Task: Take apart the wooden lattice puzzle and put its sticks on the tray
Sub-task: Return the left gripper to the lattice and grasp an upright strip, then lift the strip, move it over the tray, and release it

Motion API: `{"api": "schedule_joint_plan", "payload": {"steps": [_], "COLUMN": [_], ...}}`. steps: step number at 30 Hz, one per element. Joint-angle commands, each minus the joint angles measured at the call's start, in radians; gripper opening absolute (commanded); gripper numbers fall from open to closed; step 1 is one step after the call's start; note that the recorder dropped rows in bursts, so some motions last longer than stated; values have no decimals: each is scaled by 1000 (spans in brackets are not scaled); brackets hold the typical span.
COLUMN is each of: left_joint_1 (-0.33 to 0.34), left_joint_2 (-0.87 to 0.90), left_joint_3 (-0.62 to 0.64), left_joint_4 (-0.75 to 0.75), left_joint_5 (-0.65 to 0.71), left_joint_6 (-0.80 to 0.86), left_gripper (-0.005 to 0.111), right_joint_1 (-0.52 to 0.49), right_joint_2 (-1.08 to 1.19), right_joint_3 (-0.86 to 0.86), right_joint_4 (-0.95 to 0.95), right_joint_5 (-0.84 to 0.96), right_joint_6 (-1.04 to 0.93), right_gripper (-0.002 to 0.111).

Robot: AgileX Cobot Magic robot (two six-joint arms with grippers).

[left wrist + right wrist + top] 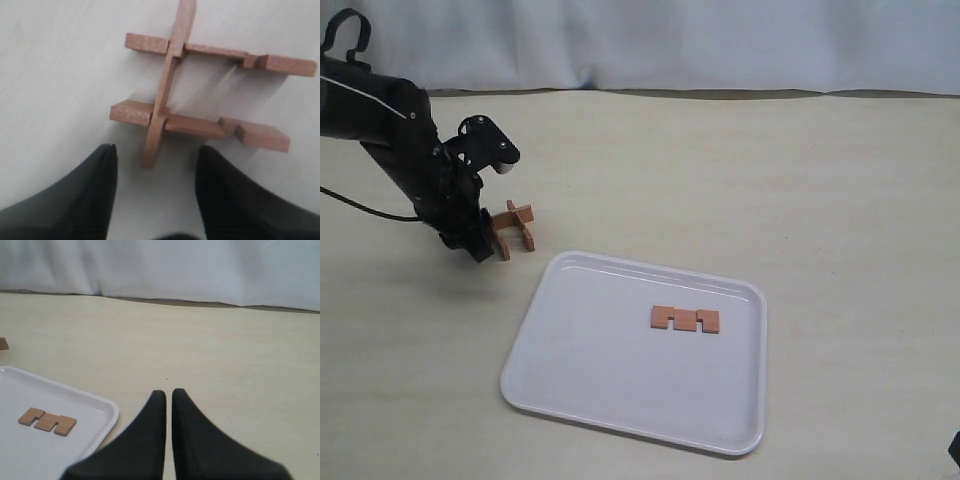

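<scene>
The wooden lattice puzzle lies on the table just beyond the tray's far left corner. In the left wrist view the puzzle shows three interlocked sticks, two long ones crossed by one on edge. My left gripper is low beside it and open. The near end of the crossing stick lies between the fingertips without touching either. One notched stick lies flat on the white tray, also seen as the stick in the right wrist view. My right gripper is shut and empty above bare table beside the tray.
A white cloth backdrop closes off the far edge of the beige table. A dark bit of the right arm shows at the lower right corner of the exterior view.
</scene>
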Motion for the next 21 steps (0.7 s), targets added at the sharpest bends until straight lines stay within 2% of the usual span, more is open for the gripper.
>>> {"api": "schedule_joint_plan", "payload": {"steps": [1, 7, 21], "left_joint_1": [0, 0, 0], "left_joint_2": [2, 2, -86], "left_joint_3": [-6, -6, -6], "left_joint_4": [-11, -11, -36], "left_joint_5": [-14, 4, 107], "left_joint_6": [3, 20, 31], "left_gripper": [29, 0, 0], "right_joint_1": [4, 4, 4], "right_joint_2": [-4, -4, -4], "right_joint_3": [2, 2, 2], "right_joint_4": [3, 3, 3], "right_joint_5": [-2, -2, -2], "right_joint_6": [4, 4, 4], "right_gripper": [4, 4, 4]}}
